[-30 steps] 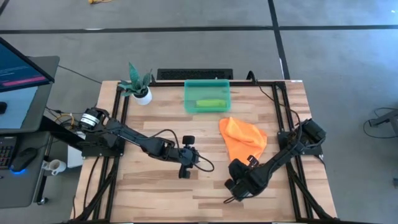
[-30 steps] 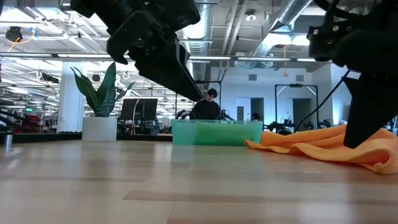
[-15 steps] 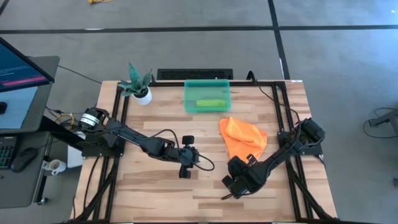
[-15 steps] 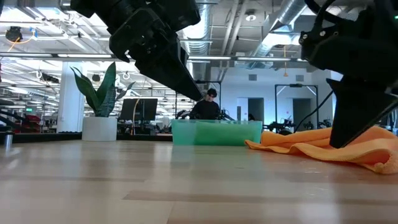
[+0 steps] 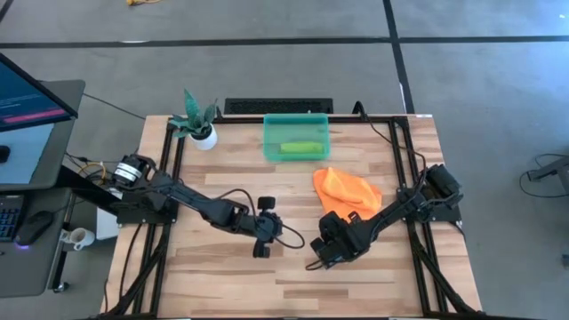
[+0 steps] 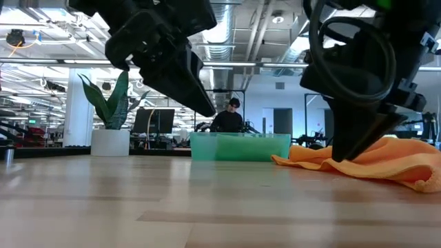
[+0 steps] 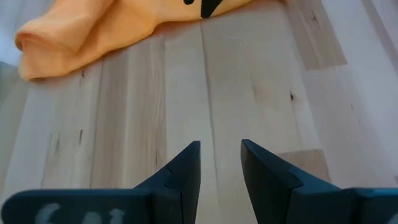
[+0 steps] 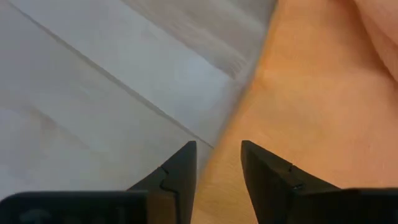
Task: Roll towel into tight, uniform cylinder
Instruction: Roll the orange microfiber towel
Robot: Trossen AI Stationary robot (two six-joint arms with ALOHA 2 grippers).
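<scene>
While the orange towel (image 5: 348,196) is lying crumpled on the right half of the wooden table (image 5: 222,276), just in front of the green bin (image 5: 296,138), it isn't rolled at all yet, more of a bunched heap whose long axis is running from the bin side toward the table's near edge, slightly angled to the right. The right gripper (image 5: 322,255) is hovering right at the towel's near edge, fingers parted by a narrow gap with nothing between them; its wrist view is showing the cloth edge just past the fingertips (image 8: 186,163). The left gripper (image 5: 264,238) is sitting over bare wood near the table's middle, well apart from the towel, fingers also narrowly open and empty. A potted plant (image 5: 197,120) is standing at the far left corner.
</scene>
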